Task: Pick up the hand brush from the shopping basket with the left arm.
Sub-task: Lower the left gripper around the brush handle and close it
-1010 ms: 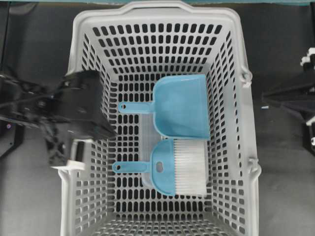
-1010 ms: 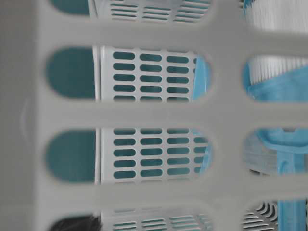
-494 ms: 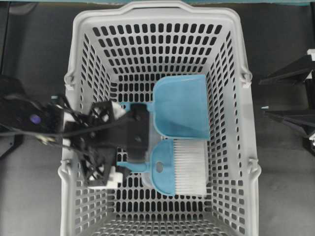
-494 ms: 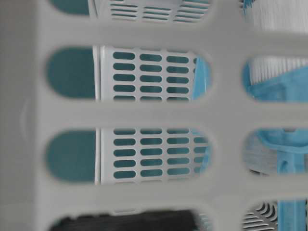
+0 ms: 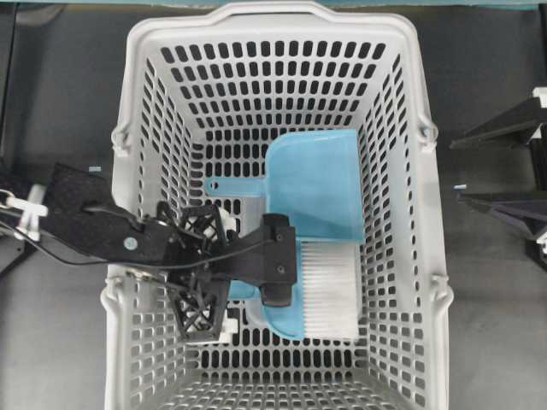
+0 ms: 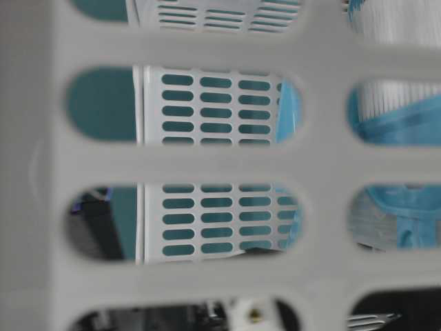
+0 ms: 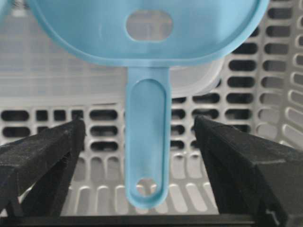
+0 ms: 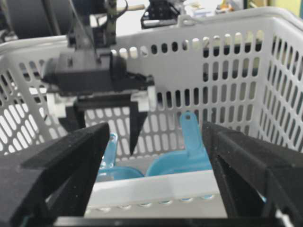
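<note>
The light blue hand brush [image 5: 329,286] lies on the floor of the grey shopping basket [image 5: 145,51], white bristles to the right, thin handle to the left. My left gripper [image 5: 205,273] hangs over that handle, and the arm hides the handle from overhead. In the left wrist view the gripper [image 7: 138,124] is open, with the handle [image 7: 147,156] between the two black fingers [image 7: 42,156] and apart from both. The brush's rounded back with its oval hole [image 7: 149,26] is just ahead. My right gripper [image 5: 461,171] is open and empty outside the basket's right wall.
A light blue dustpan [image 5: 316,184] lies just behind the brush, handle to the left. The basket walls [image 8: 227,56] rise on all sides round the left gripper. The right wrist view shows the left gripper [image 8: 94,75] above the brush handle [image 8: 106,151] and the dustpan [image 8: 184,161].
My left arm has moved from over the basket's left wall to the right and down into the basket, and its open fingers now straddle the brush handle. The right arm has stayed put.
</note>
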### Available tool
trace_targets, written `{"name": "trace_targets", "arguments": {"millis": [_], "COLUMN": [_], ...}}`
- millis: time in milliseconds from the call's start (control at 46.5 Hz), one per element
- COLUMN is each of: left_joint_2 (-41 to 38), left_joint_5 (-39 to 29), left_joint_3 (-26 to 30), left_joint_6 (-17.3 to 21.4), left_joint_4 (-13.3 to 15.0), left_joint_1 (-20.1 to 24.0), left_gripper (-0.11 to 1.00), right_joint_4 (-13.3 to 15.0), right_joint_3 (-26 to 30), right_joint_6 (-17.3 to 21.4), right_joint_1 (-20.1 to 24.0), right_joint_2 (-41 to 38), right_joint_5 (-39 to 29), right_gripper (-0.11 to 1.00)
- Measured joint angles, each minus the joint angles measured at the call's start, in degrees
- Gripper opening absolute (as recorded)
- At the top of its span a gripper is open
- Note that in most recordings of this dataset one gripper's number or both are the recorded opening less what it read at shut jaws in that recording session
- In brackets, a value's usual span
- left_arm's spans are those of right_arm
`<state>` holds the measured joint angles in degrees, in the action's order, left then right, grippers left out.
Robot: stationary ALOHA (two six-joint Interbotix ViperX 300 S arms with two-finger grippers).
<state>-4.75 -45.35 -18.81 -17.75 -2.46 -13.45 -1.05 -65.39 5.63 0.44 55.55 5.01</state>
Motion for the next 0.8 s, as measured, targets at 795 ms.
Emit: {"name": "trace_targets", "arguments": {"millis": [795], "left_joint_2": [-6.8], "left_joint_5": [3.6], "left_joint_3": [-2.5], "left_joint_6": [-0.1], "left_joint_4": [0.0], "left_joint_1": [-0.1], "left_gripper": [0.90], "right_joint_4": [0.0], "right_joint_3": [-1.2], "right_joint_6": [0.1], "right_joint_1": [0.2], "right_joint_2": [0.0], "right_joint_5": [0.1], "right_gripper": [0.76]}}
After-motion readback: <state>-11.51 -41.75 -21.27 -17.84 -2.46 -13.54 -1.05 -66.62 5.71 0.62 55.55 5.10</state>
